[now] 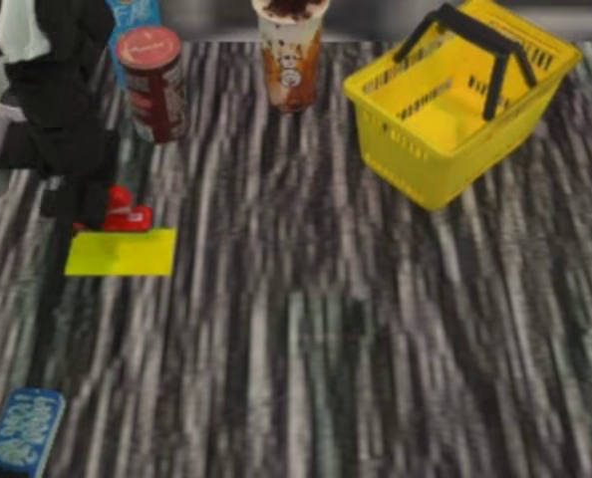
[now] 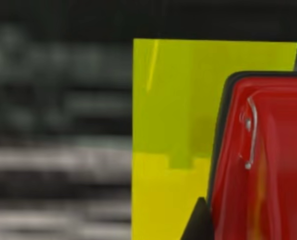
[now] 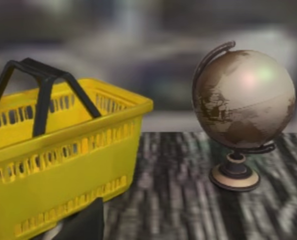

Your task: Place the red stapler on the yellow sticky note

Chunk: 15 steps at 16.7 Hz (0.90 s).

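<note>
Top view: the left arm reaches down over the table's (image 1: 326,329) left side, its gripper (image 1: 95,207) at about nine o'clock from the table's middle. The stapler (image 1: 127,213) sits under it, overlapping the far edge of the note (image 1: 122,253), so most of the note lies bare on the six o'clock side. I judge the step in hand to be the placing itself: the stapler has reached the note but is not centred on it. Whether the fingers grip the stapler or have let go I cannot tell. The next move calls for a small shift toward six o'clock, or a clean release and a straight lift if this counts as placed. The table is a streaky grey-and-black weave. A dark red can (image 1: 154,82) stands at twelve o'clock from the stapler, a cup (image 1: 290,52) at the far edge, a yellow basket (image 1: 460,95) at about two o'clock, a blue packet (image 1: 22,430) at seven o'clock.

Left wrist view: the stapler (image 2: 263,160) fills the near field, with the note (image 2: 178,110) behind it; the fingers are not clearly shown.

Right wrist view: the right arm is parked; it looks at the basket (image 3: 63,155) and a globe (image 3: 243,105) on the table, with a blurred room beyond.
</note>
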Available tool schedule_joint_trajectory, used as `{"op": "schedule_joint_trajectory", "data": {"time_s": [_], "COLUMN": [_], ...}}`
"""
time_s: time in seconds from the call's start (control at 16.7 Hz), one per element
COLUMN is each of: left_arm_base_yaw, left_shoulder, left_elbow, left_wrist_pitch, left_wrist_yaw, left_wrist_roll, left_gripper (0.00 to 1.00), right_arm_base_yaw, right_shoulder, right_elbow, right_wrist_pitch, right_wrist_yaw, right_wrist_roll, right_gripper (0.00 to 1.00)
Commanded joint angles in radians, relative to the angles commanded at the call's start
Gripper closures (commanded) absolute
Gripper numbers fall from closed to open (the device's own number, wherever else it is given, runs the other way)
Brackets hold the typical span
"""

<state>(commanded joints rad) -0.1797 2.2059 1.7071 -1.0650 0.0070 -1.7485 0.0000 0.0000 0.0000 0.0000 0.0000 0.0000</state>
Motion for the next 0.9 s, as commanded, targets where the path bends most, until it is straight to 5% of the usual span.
{"op": "schedule_joint_trajectory", "data": {"time_s": [0.48,0.9], "left_arm_base_yaw": [-0.002,-0.002], "left_shoulder": [0.026,0.026], "left_elbow": [-0.084,-0.084], "left_wrist_pitch": [0.103,0.103], "left_wrist_yaw": [0.002,0.002], "left_wrist_roll": [-0.004,-0.004], "left_gripper": [1.00,0.47], "right_arm_base_yaw": [0.000,0.000], "right_shoulder": [0.000,0.000], "right_elbow": [0.000,0.000], "right_wrist_pitch": [0.000,0.000], "right_wrist_yaw": [0.000,0.000], "right_wrist_roll": [0.000,0.000], "right_gripper": [0.00,0.00]}}
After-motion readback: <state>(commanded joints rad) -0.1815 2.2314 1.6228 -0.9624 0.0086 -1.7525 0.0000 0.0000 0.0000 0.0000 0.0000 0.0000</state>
